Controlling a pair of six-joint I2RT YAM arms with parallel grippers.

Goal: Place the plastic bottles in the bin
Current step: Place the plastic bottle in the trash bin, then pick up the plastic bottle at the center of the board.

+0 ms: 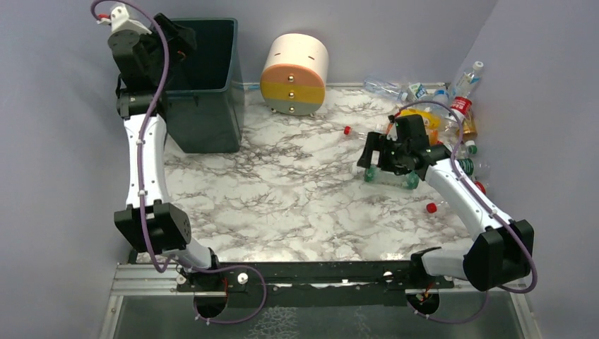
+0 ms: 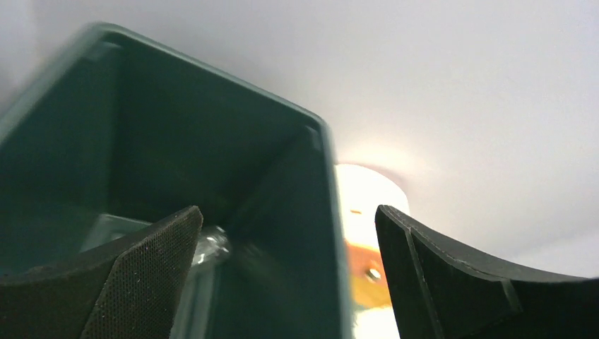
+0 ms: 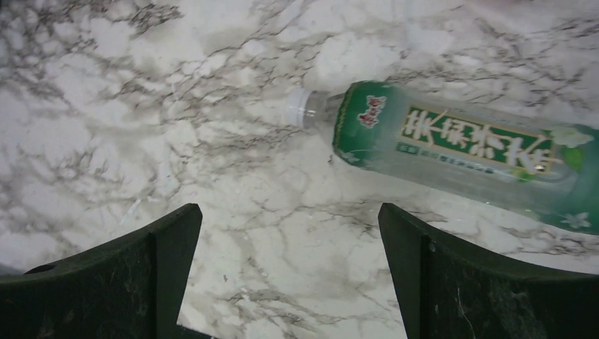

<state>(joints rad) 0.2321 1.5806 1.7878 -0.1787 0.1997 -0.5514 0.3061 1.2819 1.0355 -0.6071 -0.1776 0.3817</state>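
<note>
1. On the right half of the table [image 1: 297, 212], the right gripper [image 3: 286, 275] hangs low with its jaws spread wide and nothing between them, a pose that suits a pick
2. Just beyond its fingers the green-label bottle [image 3: 459, 145] lies on its side, neck pointing left in the wrist view; it sits to the right of the gap, so the gripper would need to shift over it before closing
3. Farther right, against the walls, the other bottles [image 1: 452, 113] lie heaped, well apart from the bin
4. At the far left, the left gripper [image 2: 286, 275] is held high over the bin [image 1: 208, 106], jaws fully apart and empty, as for a drop; a clear shape [image 2: 210, 247] on the bin floor is likely a bottle, though too blurred to be sure
5. The drawer unit [image 1: 294, 74] stands near the bin and plays no part in the job
</note>
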